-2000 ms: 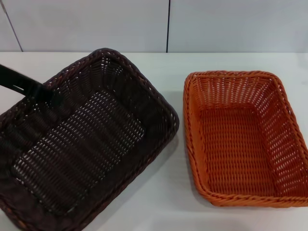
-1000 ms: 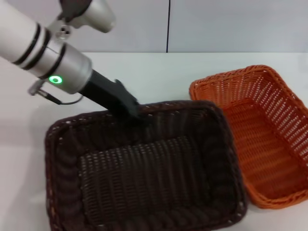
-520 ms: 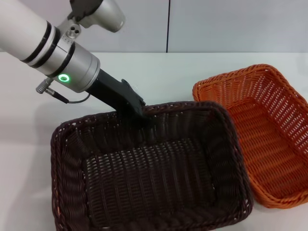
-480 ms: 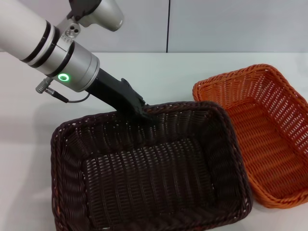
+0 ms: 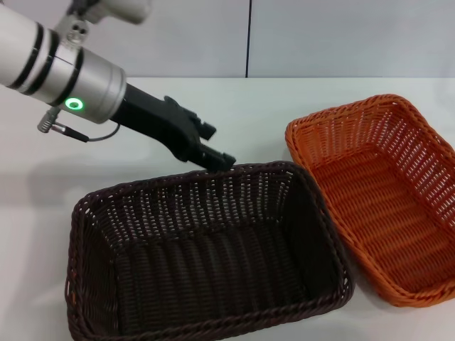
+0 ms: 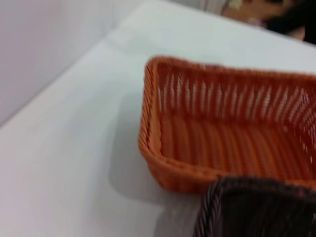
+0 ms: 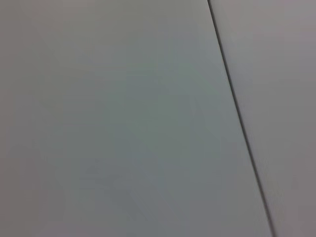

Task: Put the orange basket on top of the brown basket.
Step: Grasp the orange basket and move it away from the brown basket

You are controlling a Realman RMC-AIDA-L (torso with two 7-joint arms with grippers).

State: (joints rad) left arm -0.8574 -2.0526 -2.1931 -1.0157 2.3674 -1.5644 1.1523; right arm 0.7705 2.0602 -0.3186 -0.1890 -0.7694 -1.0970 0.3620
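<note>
1. Left gripper [image 5: 217, 158] – fingers spread, hovering just above brown basket's [image 5: 206, 256] far rim, not touching.
2. Brown basket on table [image 5: 284, 106], front-centre.
3. Orange basket [image 5: 377, 192] beside it on robot's right – adjacent, not stacked.

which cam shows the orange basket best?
Head view: the orange basket shows almost whole, rim and floor, beside the brown basket. The left wrist view catches most of it, blurred, behind a brown basket corner. The right wrist view shows none of it.
</note>
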